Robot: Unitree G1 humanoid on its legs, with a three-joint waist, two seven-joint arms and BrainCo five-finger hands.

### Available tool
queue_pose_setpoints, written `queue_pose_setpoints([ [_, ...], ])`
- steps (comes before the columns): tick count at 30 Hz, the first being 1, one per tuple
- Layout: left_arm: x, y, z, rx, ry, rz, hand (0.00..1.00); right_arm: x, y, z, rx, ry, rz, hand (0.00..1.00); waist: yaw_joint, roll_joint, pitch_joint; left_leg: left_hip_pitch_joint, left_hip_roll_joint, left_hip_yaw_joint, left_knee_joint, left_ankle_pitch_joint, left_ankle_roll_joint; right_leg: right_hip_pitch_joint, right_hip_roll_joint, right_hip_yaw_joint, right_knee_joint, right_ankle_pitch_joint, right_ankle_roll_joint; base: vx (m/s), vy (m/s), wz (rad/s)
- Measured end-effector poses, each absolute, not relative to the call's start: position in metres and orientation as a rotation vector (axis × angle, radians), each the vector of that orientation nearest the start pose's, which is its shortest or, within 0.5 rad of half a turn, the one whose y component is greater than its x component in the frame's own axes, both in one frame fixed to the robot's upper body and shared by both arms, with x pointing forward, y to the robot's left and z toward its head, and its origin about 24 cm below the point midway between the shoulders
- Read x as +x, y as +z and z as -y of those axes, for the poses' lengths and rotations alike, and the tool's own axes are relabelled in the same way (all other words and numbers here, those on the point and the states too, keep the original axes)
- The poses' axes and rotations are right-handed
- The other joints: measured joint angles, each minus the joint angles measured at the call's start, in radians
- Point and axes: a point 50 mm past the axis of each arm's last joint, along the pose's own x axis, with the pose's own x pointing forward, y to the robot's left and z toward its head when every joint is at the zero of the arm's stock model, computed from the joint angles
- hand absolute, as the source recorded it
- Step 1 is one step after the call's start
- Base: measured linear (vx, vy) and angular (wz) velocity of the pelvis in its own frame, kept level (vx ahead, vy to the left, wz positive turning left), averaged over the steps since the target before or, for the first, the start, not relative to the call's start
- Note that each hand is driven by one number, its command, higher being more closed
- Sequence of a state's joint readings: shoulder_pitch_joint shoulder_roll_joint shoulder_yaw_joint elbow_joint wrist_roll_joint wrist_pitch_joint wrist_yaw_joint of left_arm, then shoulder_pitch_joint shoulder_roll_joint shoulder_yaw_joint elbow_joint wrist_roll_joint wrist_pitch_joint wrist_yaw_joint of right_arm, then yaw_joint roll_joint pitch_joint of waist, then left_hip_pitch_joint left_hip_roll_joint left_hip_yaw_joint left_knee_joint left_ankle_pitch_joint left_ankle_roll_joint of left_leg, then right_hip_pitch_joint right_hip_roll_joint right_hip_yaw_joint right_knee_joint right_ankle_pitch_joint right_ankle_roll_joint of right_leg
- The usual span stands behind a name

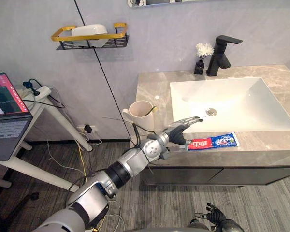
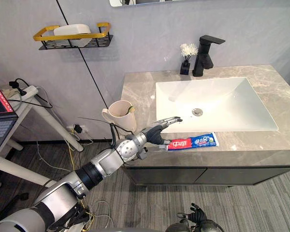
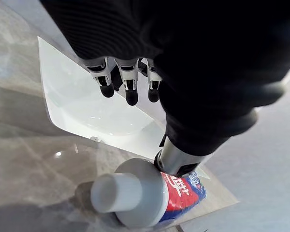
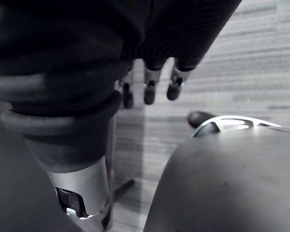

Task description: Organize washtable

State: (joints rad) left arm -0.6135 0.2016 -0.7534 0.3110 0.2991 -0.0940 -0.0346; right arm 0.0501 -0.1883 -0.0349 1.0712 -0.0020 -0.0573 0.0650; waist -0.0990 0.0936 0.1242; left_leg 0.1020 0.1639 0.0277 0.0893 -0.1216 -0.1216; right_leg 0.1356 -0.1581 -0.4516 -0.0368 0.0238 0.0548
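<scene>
A red, white and blue toothpaste tube lies flat along the front edge of the grey stone counter, just in front of the white sink basin. Its white cap points toward my left hand. That hand hovers over the cap end with its fingers held straight out over the basin, and the thumb touches the tube beside the cap. The hand is open. My right hand hangs low over the floor with relaxed fingers.
A beige cup with something standing in it sits at the counter's left corner. A black faucet and a small flower vase stand behind the basin. A gold-railed wall shelf holds a white dish. A laptop sits on a side table.
</scene>
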Motion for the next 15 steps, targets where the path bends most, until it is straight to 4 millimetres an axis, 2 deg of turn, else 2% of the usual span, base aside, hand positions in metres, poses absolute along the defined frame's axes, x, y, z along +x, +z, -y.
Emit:
queue_pose_setpoints([
  [2, 0.289, 0.096, 0.005, 0.777, -0.804, 0.427, 0.0, 0.107, -0.153, 0.224, -0.12, -0.076, -1.062, 0.0, 0.002, 0.0, 0.0, -0.005, 0.0, 0.0, 0.0, 0.0, 0.0, -0.001, -0.001, 0.002, 0.002, 0.002, 0.015, 0.0, 0.0, 0.0],
  [8, 0.279, 0.124, 0.011, 0.706, -0.79, 0.556, 0.0, 0.105, -0.154, 0.224, -0.141, -0.055, -1.069, 0.0, 0.006, 0.003, -0.002, -0.015, 0.007, -0.009, 0.023, -0.003, -0.005, -0.003, 0.0, 0.002, 0.022, -0.01, 0.036, 0.0, -0.001, 0.02],
  [15, 0.276, 0.147, 0.017, 0.593, -0.714, 0.653, 0.0, 0.104, -0.153, 0.23, -0.168, -0.045, -1.073, 0.0, 0.007, 0.032, -0.02, -0.035, 0.012, -0.022, 0.032, -0.003, -0.006, -0.024, 0.002, 0.003, 0.042, -0.015, 0.04, -0.02, 0.0, 0.01],
])
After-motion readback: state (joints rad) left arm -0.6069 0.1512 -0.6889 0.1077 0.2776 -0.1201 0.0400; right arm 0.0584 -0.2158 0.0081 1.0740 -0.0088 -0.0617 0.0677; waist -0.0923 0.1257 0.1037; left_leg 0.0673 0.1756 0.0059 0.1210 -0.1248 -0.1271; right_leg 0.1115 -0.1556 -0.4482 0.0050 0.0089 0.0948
